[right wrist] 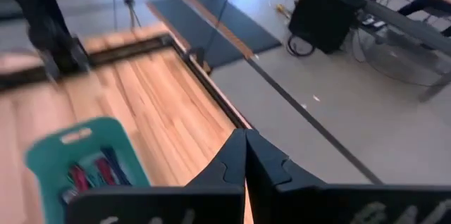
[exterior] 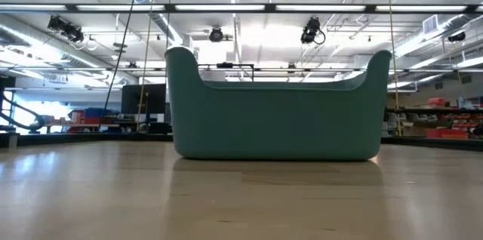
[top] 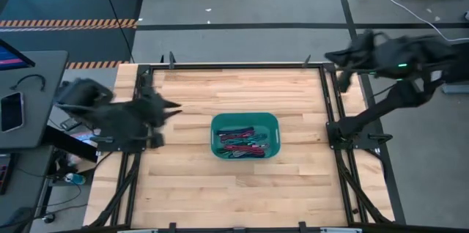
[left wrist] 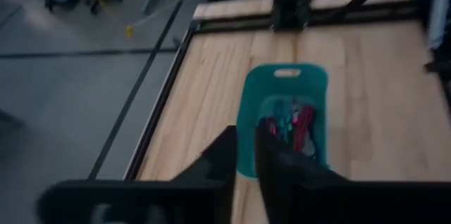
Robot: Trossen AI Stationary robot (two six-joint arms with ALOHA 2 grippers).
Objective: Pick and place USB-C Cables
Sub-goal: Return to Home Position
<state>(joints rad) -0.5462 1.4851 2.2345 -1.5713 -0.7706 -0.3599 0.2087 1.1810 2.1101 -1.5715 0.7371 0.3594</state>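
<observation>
Sitting square in the middle of the light wooden butcher-block table (top: 220, 196) is seen the teal-green plastic bin (top: 245, 117) with its rounded corners and handle slots, flat on the boards. The short coiled USB-C cable bundles (top: 240, 143) are piled inside it, and red, magenta, blue and cyan strands can be made out in a tangle on the bin's floor. How many there are cannot be told.

Over at the table's left edge, about halfway along it, the left arm's dark pincer (left wrist: 245, 139) is held above the wood and pointed toward the bin. Its fingers (left wrist: 224, 157) are narrowly parted, with a slim gap seen between them, and nothing is gripped.

Up at the far right corner, the right arm's dark pincer (right wrist: 245, 138) is held high above the table, well apart from the bin. Its fingers are pressed together, and nothing is carried.
</observation>
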